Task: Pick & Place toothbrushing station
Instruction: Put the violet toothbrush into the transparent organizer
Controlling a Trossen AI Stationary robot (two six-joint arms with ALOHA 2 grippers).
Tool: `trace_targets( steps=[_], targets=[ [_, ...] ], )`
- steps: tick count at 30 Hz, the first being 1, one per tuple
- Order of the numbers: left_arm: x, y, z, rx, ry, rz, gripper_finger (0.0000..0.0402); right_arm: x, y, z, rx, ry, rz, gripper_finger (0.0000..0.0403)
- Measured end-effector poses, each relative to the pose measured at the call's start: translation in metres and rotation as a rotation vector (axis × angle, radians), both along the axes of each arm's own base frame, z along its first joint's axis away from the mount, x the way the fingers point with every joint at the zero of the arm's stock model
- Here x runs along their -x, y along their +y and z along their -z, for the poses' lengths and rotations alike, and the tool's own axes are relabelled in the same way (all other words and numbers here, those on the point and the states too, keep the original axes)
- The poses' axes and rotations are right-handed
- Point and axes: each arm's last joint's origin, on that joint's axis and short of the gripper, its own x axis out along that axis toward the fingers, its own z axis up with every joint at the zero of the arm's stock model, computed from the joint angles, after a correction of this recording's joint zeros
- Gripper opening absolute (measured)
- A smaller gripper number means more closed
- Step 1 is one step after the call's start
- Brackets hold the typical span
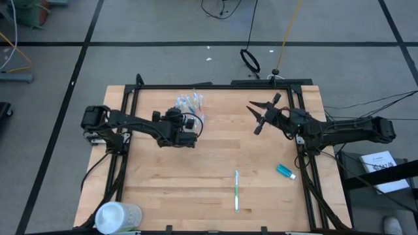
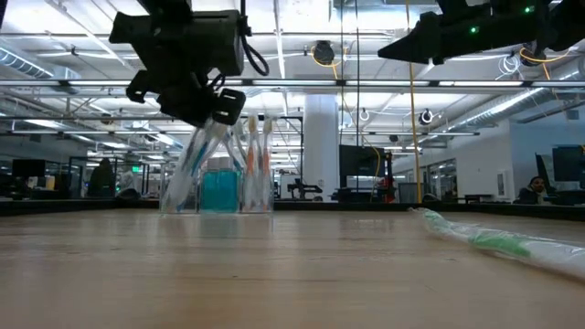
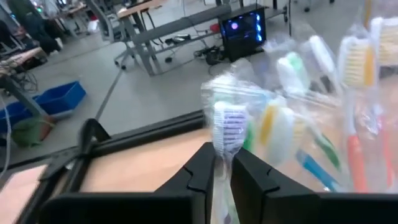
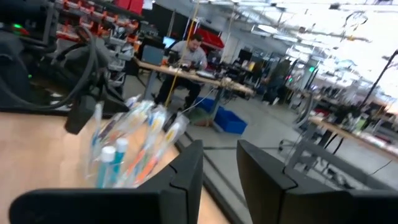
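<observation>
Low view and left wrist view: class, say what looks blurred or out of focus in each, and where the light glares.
Low view: the wrapped toothbrush lying nearest the camera is soft, the cup of brushes is sharper, and ceiling lights glare behind. Left wrist view: the left gripper pinches a wrapped toothbrush; the brushes beyond smear, and their wrappers catch bright glare.

matt pale wood table (image 1: 196,189); glossy clear-plastic-wrapped toothbrushes (image 1: 189,103)
</observation>
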Motion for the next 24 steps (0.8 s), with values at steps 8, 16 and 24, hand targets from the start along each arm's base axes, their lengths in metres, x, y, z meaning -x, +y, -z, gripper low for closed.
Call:
trace_targets(
  steps=[8,16,24],
  targets=[
    [0.001,0.000,-0.004,0.022,0.012,0.013,0.0046,-0.002,0.009,0.003,-0.057,0.004,-0.055,0.0089],
    [0.004,0.011,-0.003,0.193,0.042,-0.007,0.0046,-0.002,0.012,0.009,-0.296,-0.057,-0.082,0.0089],
    [0.004,0.015,-0.001,0.261,0.091,0.010,0.0047,-0.003,0.014,0.022,-0.335,0.072,-0.129,0.0097]
  ],
)
